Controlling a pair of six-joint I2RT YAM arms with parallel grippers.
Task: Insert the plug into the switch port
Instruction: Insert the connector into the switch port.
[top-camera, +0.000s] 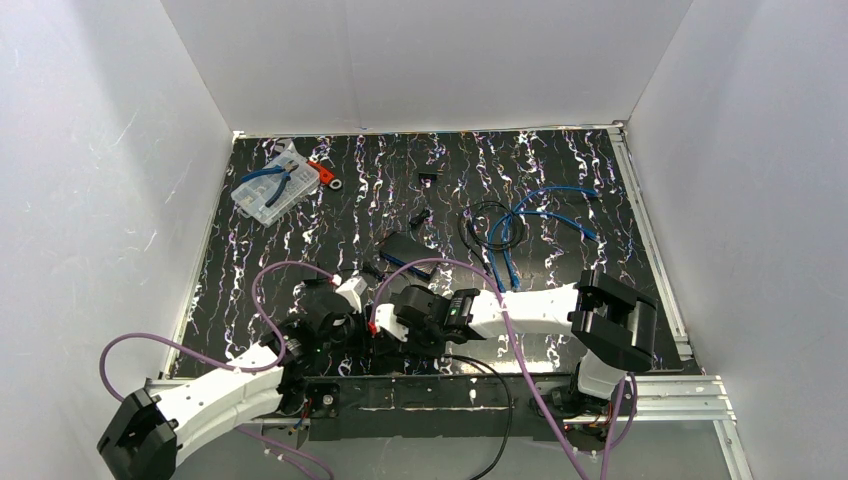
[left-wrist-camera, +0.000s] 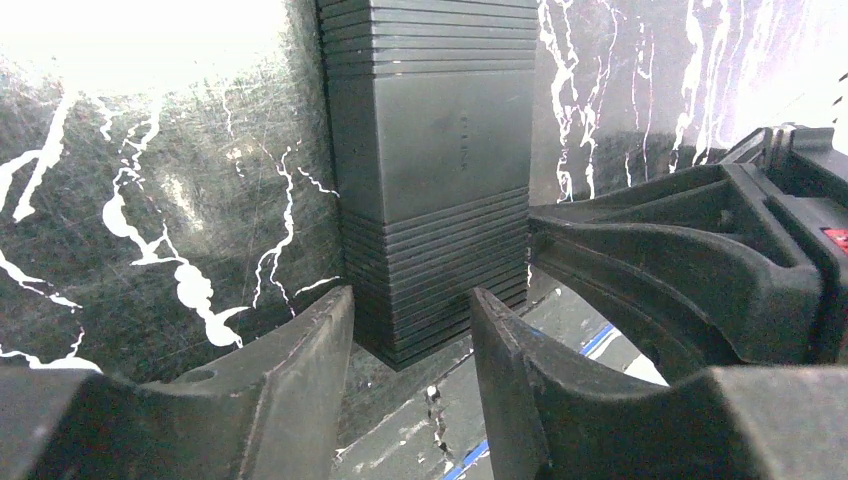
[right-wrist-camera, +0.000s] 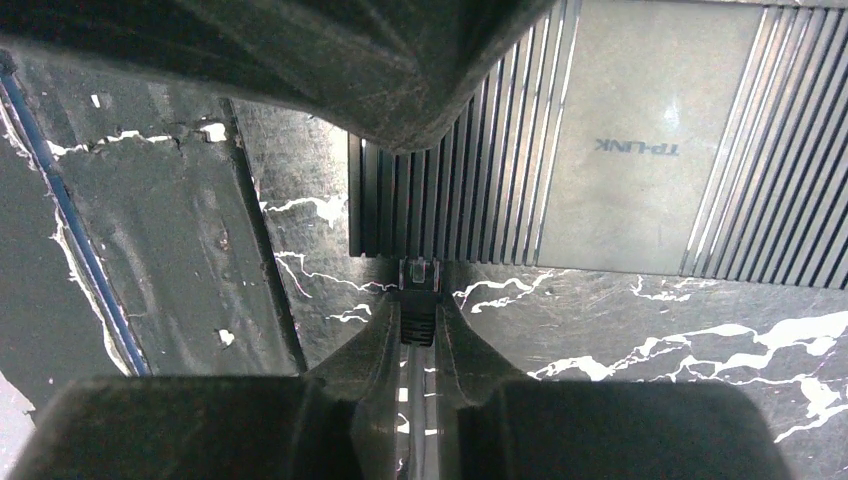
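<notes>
Top: both arms meet near the worktop's front edge, left of centre, at the black network switch (top-camera: 405, 246). Tips are too crowded to read here. Coiled blue cables (top-camera: 545, 210) lie well off, beyond the right arm. Clear parts box (top-camera: 268, 192) sits far ahead-left of the left arm.

Left wrist: left pincer (left-wrist-camera: 410, 345) is open, jaws apart. The switch's near end sits just ahead of the gap, partly between the fingertips. Can't tell if either finger (left-wrist-camera: 300, 370) touches it. The right arm's fingers come in from the pincer's right, close beside the switch.

Right wrist: right pincer (right-wrist-camera: 420, 318) is clamped on the plug (right-wrist-camera: 420, 278), cable running back between its fingers. Plug tip is straight ahead, up against the TP-LINK switch's side face near its left corner. Can't tell if it's seated in a port. A left-arm finger overhangs above.
</notes>
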